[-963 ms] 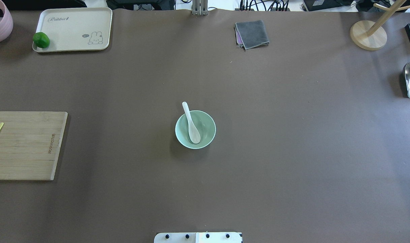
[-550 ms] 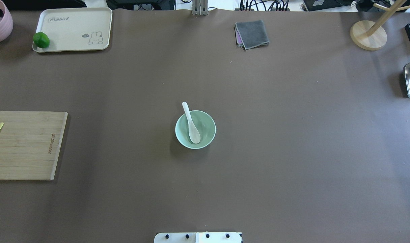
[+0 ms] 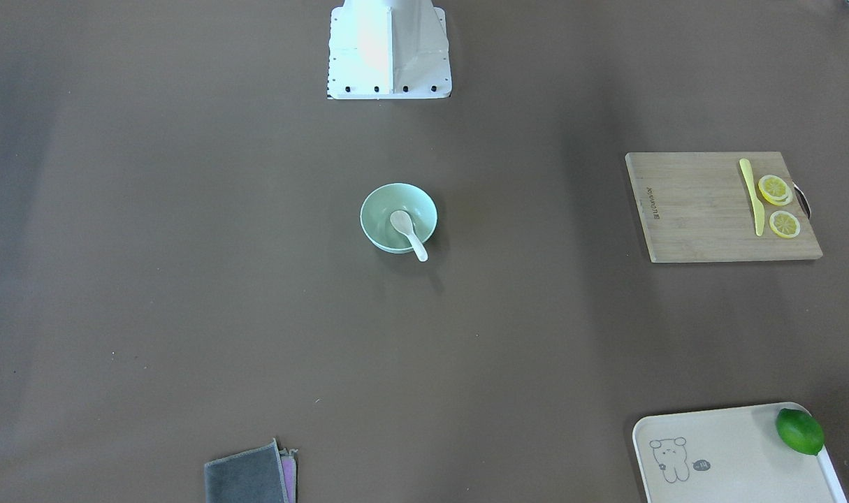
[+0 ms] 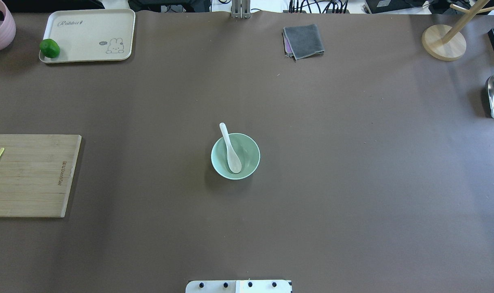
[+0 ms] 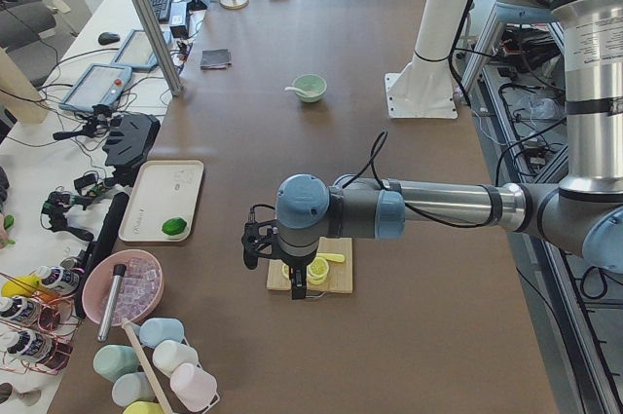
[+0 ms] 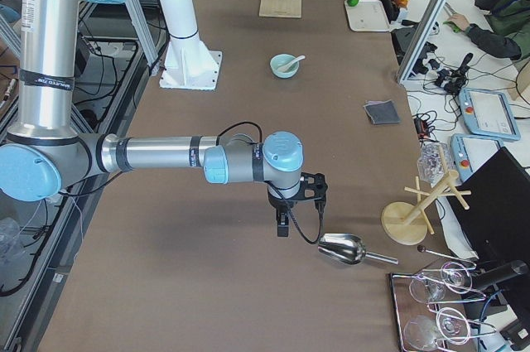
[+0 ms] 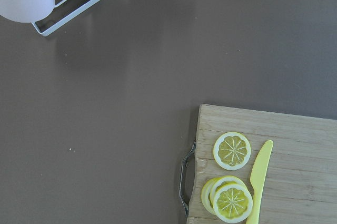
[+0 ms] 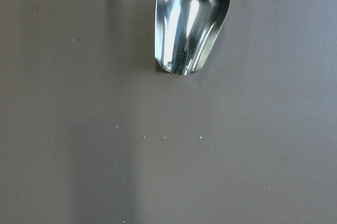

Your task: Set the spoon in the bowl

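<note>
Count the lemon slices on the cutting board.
4 at least: one lemon slice alone beside the knife, three overlapping in a stack near the board's handle; others may hide beneath.

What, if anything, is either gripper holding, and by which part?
Not the spoon: it rests in the bowl, far from the left gripper and right gripper. Neither grips anything else.
</note>
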